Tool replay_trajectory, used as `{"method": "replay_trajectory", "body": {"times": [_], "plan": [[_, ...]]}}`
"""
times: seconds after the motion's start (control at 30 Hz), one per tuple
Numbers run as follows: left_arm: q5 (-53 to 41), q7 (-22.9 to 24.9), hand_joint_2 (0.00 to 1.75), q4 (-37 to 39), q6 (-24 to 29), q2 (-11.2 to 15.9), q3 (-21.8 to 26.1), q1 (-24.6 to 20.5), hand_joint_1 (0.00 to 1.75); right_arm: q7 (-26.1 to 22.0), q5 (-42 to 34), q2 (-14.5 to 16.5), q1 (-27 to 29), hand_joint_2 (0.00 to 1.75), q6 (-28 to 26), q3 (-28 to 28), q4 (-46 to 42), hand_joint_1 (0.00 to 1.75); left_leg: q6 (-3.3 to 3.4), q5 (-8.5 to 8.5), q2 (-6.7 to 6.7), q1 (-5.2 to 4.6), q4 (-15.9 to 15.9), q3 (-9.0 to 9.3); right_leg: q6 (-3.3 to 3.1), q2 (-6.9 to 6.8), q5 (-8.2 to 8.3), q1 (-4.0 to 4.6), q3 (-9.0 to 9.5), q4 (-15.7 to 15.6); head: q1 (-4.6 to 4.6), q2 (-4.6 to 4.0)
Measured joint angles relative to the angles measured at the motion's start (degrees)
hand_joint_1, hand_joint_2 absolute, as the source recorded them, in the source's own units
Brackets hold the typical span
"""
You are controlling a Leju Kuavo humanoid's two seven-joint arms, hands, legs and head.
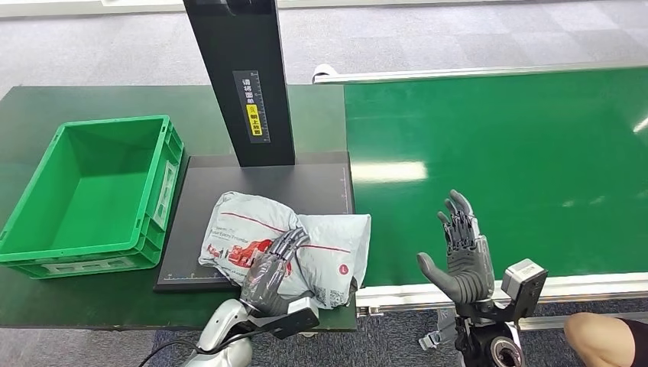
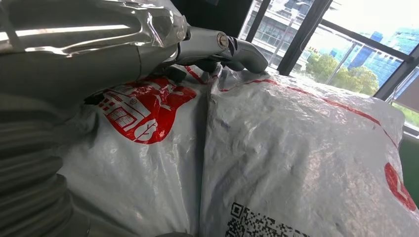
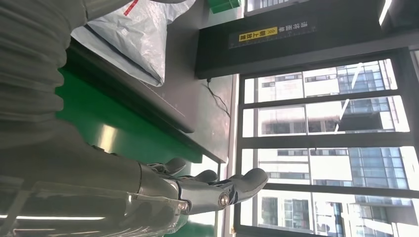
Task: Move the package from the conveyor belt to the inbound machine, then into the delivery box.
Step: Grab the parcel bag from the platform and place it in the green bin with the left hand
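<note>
Package (image 1: pixel 321 245), crinkled grey plastic, pillow-shaped

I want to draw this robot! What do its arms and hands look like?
The arms are shiny silver, with a black cable by the left one. The left hand and right hand are grey with darker jointed fingers and thick grey thumbs. A boxy grey camera block sits at each wrist, and a grey ribbed cover shows up close.

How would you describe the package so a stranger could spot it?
Find the black post; at its foot is a dark platform. The package lies on its front edge: a crinkled grey bag with red print, under the left robot hand.
</note>
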Motion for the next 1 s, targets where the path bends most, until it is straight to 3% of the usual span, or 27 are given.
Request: {"method": "replay_trajectory", "body": {"times": [0.03, 0.1, 0.23, 0.27, 0.43, 0.6, 0.87, 1.0], "plan": [[0.0, 0.0, 1.75, 0.1, 0.1, 0.0, 0.0, 0.0, 0.45, 0.0, 0.0, 0.0, 0.0, 1.75, 0.0, 0.0, 0.0, 0.0, 0.0, 0.0, 0.0, 0.0, 0.0, 0.01, 0.0, 0.0, 0.0, 0.0, 0.01, 0.0, -0.01, -0.01], [0.1, -0.1, 1.75, 0.3, 0.3, 0.0, 0.0, 0.0, 0.51, 0.0, -0.1, 0.1, 0.0, 1.75, 0.0, 0.0, 0.0, 0.0, 0.0, 0.0, 0.0, 0.0, 0.0, 0.02, 0.0, 0.0, 0.0, 0.0, 0.01, 0.0, -0.01, 0.0], [0.6, -0.3, 1.75, 0.6, 0.9, 0.0, 0.0, 0.0, 1.64, 0.0, -0.1, 0.3, 0.1, 1.75, 0.0, 0.0, 0.0, 0.0, 0.0, 0.0, 0.0, 0.0, 0.0, 0.03, 0.0, 0.0, 0.0, 0.0, 0.03, 0.0, 0.0, 0.0], [0.6, -0.3, 1.75, 0.6, 1.0, 0.0, 0.0, 0.0, 1.71, 0.0, -0.1, 0.3, 0.1, 1.75, 0.0, 0.0, 0.0, 0.0, 0.0, 0.0, 0.0, 0.0, 0.0, 0.03, 0.0, 0.0, 0.0, 0.0, 0.03, 0.0, 0.0, 0.0], [2.7, -1.1, 1.75, 0.4, 2.2, 0.0, 0.2, 0.0, 1.75, 0.0, -0.2, 0.4, 0.1, 1.75, -0.2, 0.0, 0.0, 0.0, 0.0, 0.0, 0.01, 0.0, 0.0, 0.06, 0.0, 0.0, 0.0, 0.0, 0.07, 0.0, 0.0, 0.0], [7.3, -3.0, 1.75, -2.4, 2.4, 0.3, 1.6, 0.6, 1.61, 0.1, -0.4, 0.4, 0.1, 1.75, -0.7, 0.0, 0.0, 0.0, 0.0, 0.0, 0.02, 0.01, 0.0, 0.06, 0.0, 0.01, 0.0, 0.01, 0.05, 0.0, 0.0, 0.0], [14.7, -4.9, 1.75, -15.8, 1.3, 2.0, 7.4, 2.9, 1.4, 0.1, -0.4, 0.5, 1.0, 1.75, -1.3, -0.7, 0.0, 0.0, 0.0, 0.0, 0.02, 0.01, 0.0, -0.04, 0.0, 0.01, -0.01, 0.02, -0.04, 0.0, 0.0, -0.01], [16.2, -6.0, 1.75, -22.3, 2.2, 2.9, 10.1, 3.9, 1.43, 0.1, -0.4, 0.7, 1.5, 1.75, -1.5, -1.1, 0.0, 0.0, 0.0, 0.0, 0.03, 0.01, 0.0, -0.06, 0.0, 0.01, -0.01, 0.01, -0.06, 0.0, 0.01, 0.01]]}}
